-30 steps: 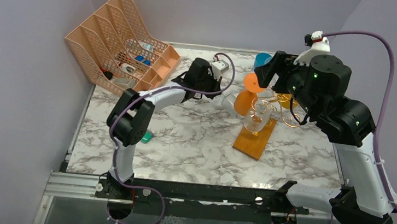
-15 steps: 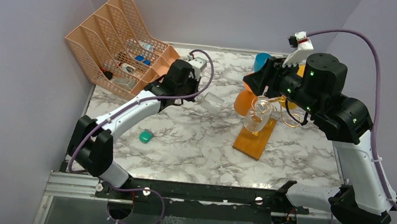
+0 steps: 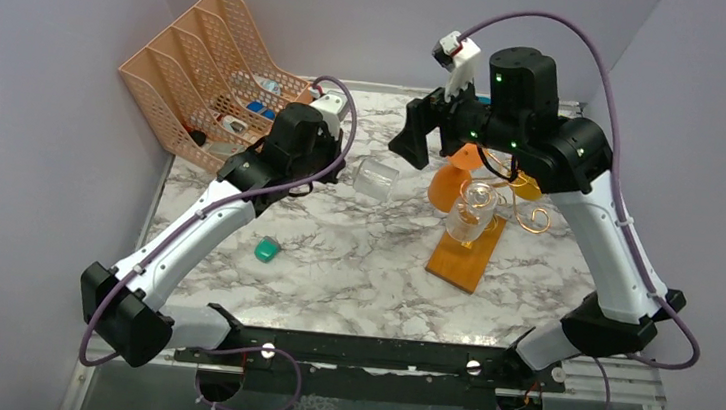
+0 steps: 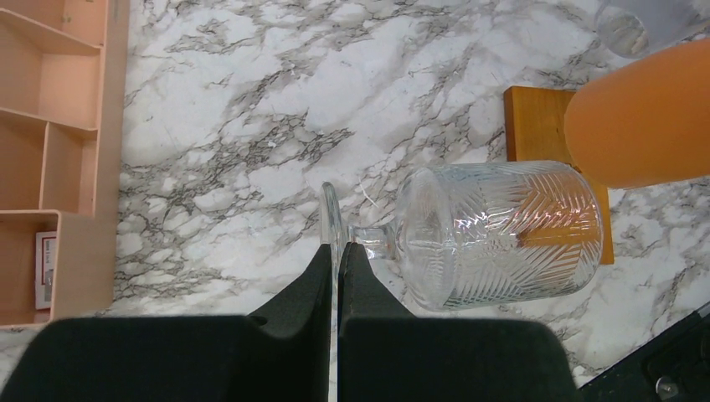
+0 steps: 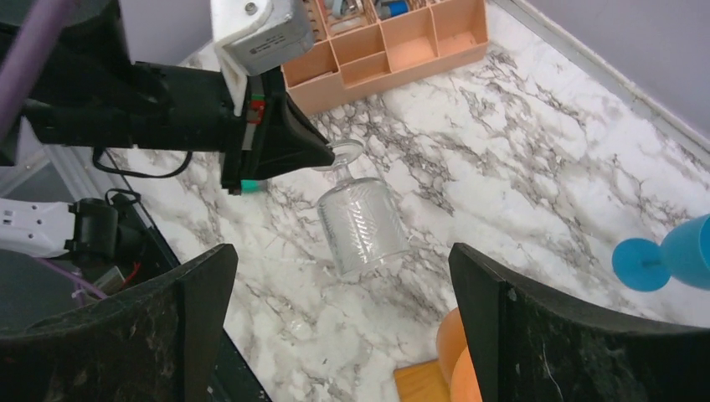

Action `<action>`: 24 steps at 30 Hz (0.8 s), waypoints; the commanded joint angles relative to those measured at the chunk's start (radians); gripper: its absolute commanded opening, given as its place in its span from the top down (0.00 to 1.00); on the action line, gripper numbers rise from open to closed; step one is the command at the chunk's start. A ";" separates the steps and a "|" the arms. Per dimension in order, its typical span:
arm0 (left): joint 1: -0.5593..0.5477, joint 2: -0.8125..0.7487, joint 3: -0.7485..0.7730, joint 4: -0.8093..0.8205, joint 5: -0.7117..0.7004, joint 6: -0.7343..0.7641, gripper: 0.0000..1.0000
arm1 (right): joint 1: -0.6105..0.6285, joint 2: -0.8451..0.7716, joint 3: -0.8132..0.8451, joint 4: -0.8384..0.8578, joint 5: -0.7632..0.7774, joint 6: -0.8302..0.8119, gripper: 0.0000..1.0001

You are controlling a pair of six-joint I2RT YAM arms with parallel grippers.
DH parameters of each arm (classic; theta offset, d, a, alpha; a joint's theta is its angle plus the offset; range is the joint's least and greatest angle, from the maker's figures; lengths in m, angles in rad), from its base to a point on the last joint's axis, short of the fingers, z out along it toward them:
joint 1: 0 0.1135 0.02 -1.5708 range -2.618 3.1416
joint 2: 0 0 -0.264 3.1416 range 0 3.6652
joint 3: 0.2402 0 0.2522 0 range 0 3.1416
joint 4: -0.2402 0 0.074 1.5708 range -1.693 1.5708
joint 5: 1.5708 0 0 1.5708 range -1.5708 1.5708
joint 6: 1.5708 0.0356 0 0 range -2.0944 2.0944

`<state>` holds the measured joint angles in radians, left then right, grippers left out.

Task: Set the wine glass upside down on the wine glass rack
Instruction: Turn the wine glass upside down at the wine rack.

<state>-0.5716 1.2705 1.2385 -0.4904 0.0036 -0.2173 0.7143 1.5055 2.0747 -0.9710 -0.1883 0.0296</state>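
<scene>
1. Both arms have shifted in the top view. The left arm has drawn back toward the organiser (image 3: pixel 213 70), carrying the glass (image 3: pixel 377 178) away from the rack (image 3: pixel 499 206). The right arm has swung off the rack toward the glass.
2. Top view, present layout: the glass hangs above the tabletop (image 3: pixel 353 264), between the left fingers (image 3: pixel 333 165) and the rack. The right fingers (image 3: pixel 413 140) hover just beyond it. Another clear glass (image 3: pixel 466 221) and an orange glass (image 3: pixel 447 185) are already at the rack.
3. Left wrist view: the left fingers (image 4: pixel 336 255) are pressed together on the edge of the glass foot. The glass (image 4: pixel 498 234) extends to the right from them. Its long axis is near horizontal, with the mouth toward the rack base (image 4: pixel 540 134).
4. Right wrist view: the right fingers (image 5: pixel 536 335) stand wide and hold nothing. The glass (image 5: pixel 362 228) lies ahead of the gap between them, tilted, with its foot up at the left fingers (image 5: pixel 289 144) and its mouth down toward the camera.
5. Judgement: the glass is not yet inverted or on the rack. The right fingers are nearer the bowl, so a handover looks likely. The bowl must sit between them with its axis crossing their gap.
</scene>
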 commanded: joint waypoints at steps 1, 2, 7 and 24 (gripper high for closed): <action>-0.003 -0.075 0.072 -0.014 -0.032 -0.028 1.00 | 0.003 0.101 0.125 -0.178 -0.072 -0.131 0.00; -0.002 -0.084 0.078 -0.020 -0.033 -0.028 1.00 | 0.004 0.118 0.128 -0.196 -0.080 -0.136 0.00; -0.002 -0.129 0.098 -0.021 -0.028 -0.033 1.00 | 0.020 0.159 0.089 -0.227 -0.127 -0.134 0.02; -0.002 -0.179 0.124 0.004 0.051 -0.016 1.00 | 0.125 0.279 0.077 -0.228 -0.025 -0.094 0.04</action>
<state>-0.5697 1.1385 1.3159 -0.5911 -0.0059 -0.2123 0.8150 1.7618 2.1578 -1.1965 -0.2478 -0.0685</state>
